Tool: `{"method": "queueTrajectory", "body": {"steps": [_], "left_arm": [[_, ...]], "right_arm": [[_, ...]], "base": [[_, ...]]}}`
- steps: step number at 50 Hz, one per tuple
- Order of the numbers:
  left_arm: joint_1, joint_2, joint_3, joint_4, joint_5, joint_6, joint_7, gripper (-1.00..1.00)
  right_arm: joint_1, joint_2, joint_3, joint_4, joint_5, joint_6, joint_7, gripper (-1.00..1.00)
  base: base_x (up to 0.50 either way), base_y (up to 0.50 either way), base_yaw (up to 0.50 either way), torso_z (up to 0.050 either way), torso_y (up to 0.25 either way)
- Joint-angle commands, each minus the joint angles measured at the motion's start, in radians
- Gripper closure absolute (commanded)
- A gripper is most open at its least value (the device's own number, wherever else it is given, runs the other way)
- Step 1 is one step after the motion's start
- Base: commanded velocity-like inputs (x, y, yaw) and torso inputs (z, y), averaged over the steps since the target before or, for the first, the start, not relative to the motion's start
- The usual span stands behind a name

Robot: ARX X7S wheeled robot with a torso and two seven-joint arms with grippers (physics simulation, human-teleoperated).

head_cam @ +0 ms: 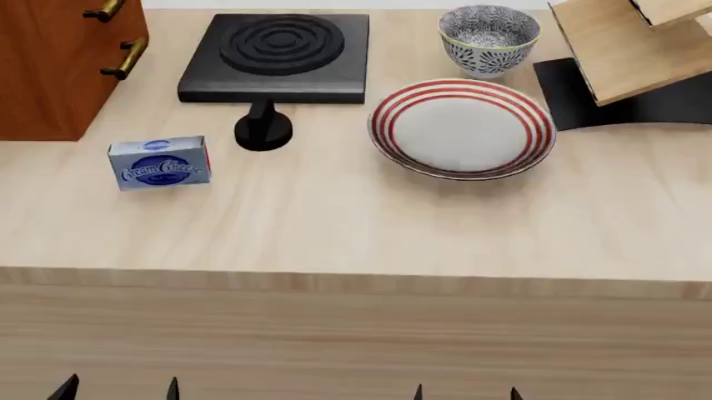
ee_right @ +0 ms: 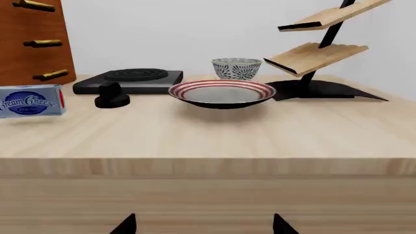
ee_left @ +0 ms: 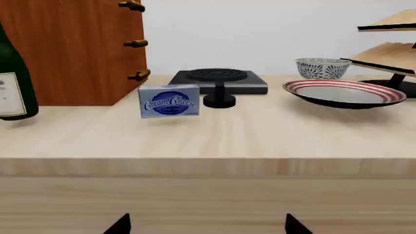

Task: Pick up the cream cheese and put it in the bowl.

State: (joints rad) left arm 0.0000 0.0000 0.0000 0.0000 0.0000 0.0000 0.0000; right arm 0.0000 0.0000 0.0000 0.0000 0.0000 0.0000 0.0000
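1. The cream cheese [head_cam: 162, 163] is a small blue box. It stands on its side at the middle left of the head view, on the wooden surface [head_cam: 333, 225].
2. The bowl [head_cam: 488, 38] has a black-and-white flower pattern. It sits at the top of the head view, right of the middle, well apart from the cream cheese.
3. A white plate with red rings [head_cam: 462, 127] lies just in front of the bowl.
4. A black stove burner [head_cam: 279, 55] sits at the top middle, and its round black knob [head_cam: 263, 127] is just beside the cream cheese.
5. A brown cabinet with gold handles [head_cam: 56, 62] fills the upper left corner.
6. A wooden rack on a black base [head_cam: 623, 58] is in the upper right corner.
7. A dark green bottle [ee_left: 11, 78] shows at the left edge of the left wrist view.
8. The left claw [head_cam: 119, 388] is at the bottom left. Its 2 tips are apart and hold nothing.
9. The right claw [head_cam: 465, 392] is at the bottom, right of the middle. Its 2 tips are apart and hold nothing too.
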Motion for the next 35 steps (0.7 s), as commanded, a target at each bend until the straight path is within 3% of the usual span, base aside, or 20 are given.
{"method": "queueTrajectory", "body": {"steps": [1,15,35], "left_arm": [[0.0,-0.01,0.011,0.0,-0.01,0.0,-0.011,-1.0],[0.029,-0.055,0.068,0.012,-0.038,0.048,-0.045,-1.0],[0.024,-0.087,0.095,0.046,-0.077,-0.012,-0.07,-1.0]], "right_arm": [[0.0,0.009,-0.013,0.0,0.009,0.0,0.013,-1.0],[-0.03,0.052,-0.059,-0.023,0.049,-0.014,0.054,-1.0],[-0.032,0.083,-0.085,-0.035,0.075,-0.015,0.09,-1.0]], "base": [[0.0,0.0,0.0,0.0,0.0],[0.0,0.0,0.0,0.0,0.0],[0.0,0.0,0.0,0.049,0.0]]}}
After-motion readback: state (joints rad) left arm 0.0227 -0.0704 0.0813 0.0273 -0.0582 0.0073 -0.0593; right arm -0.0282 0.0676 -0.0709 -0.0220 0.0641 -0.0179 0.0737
